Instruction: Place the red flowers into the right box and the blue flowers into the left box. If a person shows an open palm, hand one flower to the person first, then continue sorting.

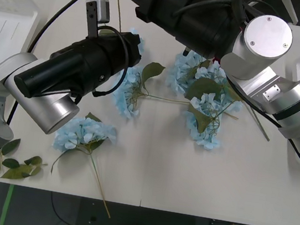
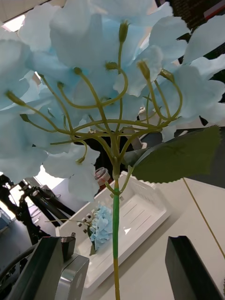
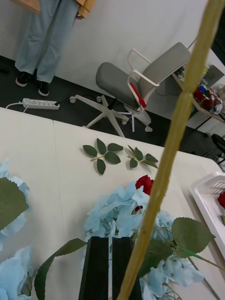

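Observation:
A blue flower point(image 2: 93, 61) looms close in the right wrist view. Its green stem point(image 2: 115, 225) runs down between the fingers of my right gripper point(image 2: 124, 243), which stands open. My left gripper point(image 3: 110, 240) has its fingers shut together; a thick yellowish stem point(image 3: 178, 122) crosses just in front of them, and I cannot tell whether it is gripped. More blue flowers point(image 1: 82, 134) point(image 1: 207, 104) lie on the table. A red flower point(image 3: 146, 183) sits behind a blue cluster. The left box point(image 2: 140, 220) holds a blue flower point(image 2: 101, 225). Something red point(image 3: 221, 199) lies in the right box point(image 3: 206, 187).
Both black forearms point(image 1: 77, 74) point(image 1: 196, 18) cross over the far middle of the table and hide what lies beneath. Loose green leaf sprigs lie at the near left corner point(image 1: 14, 166) and near the far edge point(image 3: 103, 152). An office chair point(image 3: 140, 79) stands beyond the table.

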